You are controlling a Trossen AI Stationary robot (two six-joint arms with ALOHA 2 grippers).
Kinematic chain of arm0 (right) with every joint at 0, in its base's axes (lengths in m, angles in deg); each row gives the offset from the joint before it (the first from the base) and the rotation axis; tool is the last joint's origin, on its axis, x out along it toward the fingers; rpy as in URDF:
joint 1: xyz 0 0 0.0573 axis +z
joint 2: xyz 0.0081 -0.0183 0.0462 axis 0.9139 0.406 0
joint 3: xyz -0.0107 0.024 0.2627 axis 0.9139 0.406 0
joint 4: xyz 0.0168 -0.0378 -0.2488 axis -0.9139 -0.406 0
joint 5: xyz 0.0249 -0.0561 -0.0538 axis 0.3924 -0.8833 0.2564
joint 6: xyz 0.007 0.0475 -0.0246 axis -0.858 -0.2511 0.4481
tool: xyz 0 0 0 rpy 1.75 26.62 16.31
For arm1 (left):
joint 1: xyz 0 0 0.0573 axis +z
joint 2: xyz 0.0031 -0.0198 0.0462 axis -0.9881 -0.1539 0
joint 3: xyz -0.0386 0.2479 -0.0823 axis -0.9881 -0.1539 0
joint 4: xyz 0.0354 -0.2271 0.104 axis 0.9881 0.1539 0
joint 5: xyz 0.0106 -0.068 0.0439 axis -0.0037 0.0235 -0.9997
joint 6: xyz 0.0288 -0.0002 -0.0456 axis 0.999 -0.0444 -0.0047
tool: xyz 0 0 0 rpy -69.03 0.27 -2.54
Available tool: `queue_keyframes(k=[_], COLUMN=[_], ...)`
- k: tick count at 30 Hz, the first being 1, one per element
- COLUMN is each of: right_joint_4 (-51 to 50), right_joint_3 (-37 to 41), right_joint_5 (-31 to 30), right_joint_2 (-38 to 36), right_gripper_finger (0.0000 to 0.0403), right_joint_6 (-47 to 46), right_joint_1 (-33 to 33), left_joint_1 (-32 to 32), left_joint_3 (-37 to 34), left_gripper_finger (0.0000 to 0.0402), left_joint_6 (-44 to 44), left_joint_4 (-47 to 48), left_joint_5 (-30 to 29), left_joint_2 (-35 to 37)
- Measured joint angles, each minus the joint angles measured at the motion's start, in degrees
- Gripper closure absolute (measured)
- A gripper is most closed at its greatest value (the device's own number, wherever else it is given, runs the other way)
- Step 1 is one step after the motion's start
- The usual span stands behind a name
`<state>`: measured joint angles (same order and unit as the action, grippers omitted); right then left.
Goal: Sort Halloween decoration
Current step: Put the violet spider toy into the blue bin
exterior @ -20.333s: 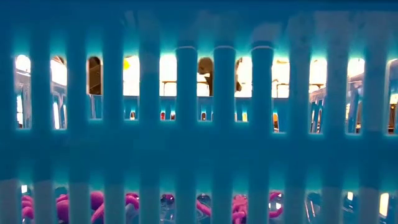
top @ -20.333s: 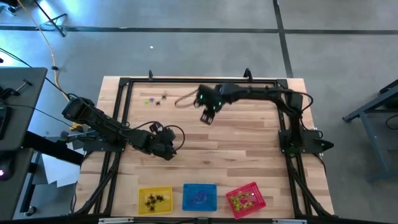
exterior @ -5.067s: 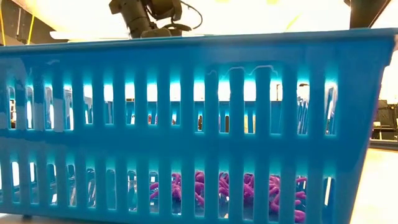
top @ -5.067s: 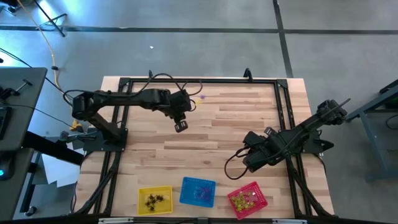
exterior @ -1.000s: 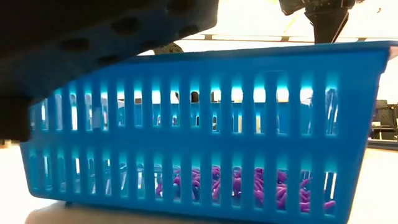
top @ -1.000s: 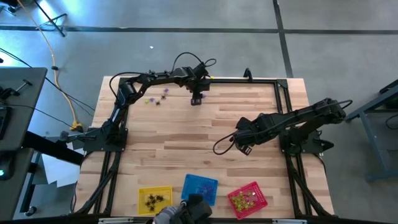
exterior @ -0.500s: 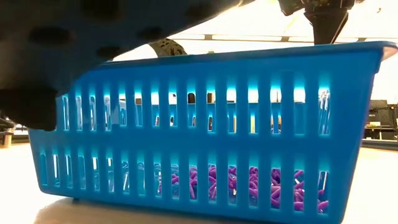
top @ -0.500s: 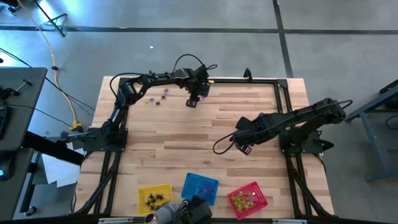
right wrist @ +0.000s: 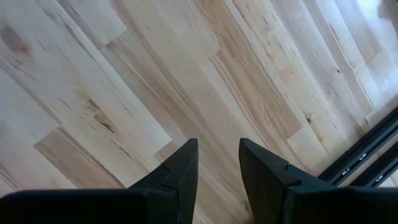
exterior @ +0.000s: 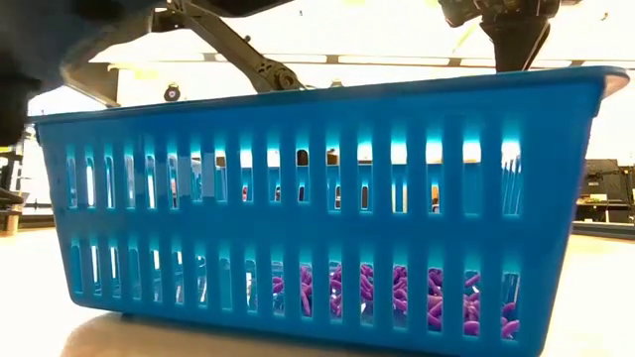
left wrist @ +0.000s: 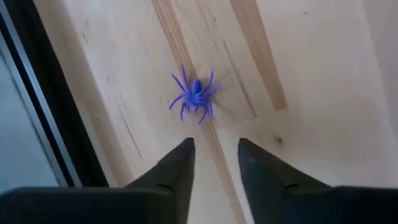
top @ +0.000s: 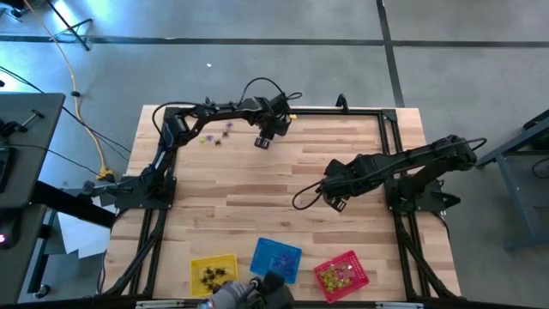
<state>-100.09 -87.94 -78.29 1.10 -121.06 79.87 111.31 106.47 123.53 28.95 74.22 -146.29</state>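
A few loose spider trinkets [top: 216,136] lie on the wooden table [top: 283,184] near its far left corner. Just right of them, the left gripper [top: 263,142] hangs over the far edge, its jaws slightly parted and empty, with a purple spider [left wrist: 194,95] lying on the wood just ahead of its fingertips. Along the near edge stand the yellow basket [top: 214,274] with black spiders, the blue basket [exterior: 327,198] with purple ones, and the red basket [top: 340,275] with yellow-green ones. The right gripper [top: 335,202] hovers right of centre, jaws slightly apart, holding nothing.
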Motion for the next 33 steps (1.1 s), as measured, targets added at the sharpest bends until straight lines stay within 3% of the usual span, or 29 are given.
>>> queue_keyframes(k=[11,15,24,33], right_joint_4=[0.1,0.1,0.1,0.1], right_joint_3=[0.0,0.0,0.0,0.0], right_joint_5=[0.0,0.0,-0.4,-0.4], right_joint_2=[0.0,0.0,0.0,0.0], right_gripper_finger=[0.0291,0.0291,0.0291,0.0291], right_joint_6=[0.0,0.0,0.0,0.0], right_joint_1=[0.0,0.0,0.0,0.0], left_joint_1=[-0.6,-0.6,-0.6,0.6], left_joint_3=[1.4,4.6,7.3,7.3], left_gripper_finger=[0.0395,0.0400,0.0401,0.0401], left_joint_6=[-2.1,-3.0,-2.9,7.5], left_joint_4=[2.3,5.8,7.3,7.4], left_joint_5=[-1.2,1.8,15.1,15.8], left_joint_2=[0.0,0.1,0.2,0.1])
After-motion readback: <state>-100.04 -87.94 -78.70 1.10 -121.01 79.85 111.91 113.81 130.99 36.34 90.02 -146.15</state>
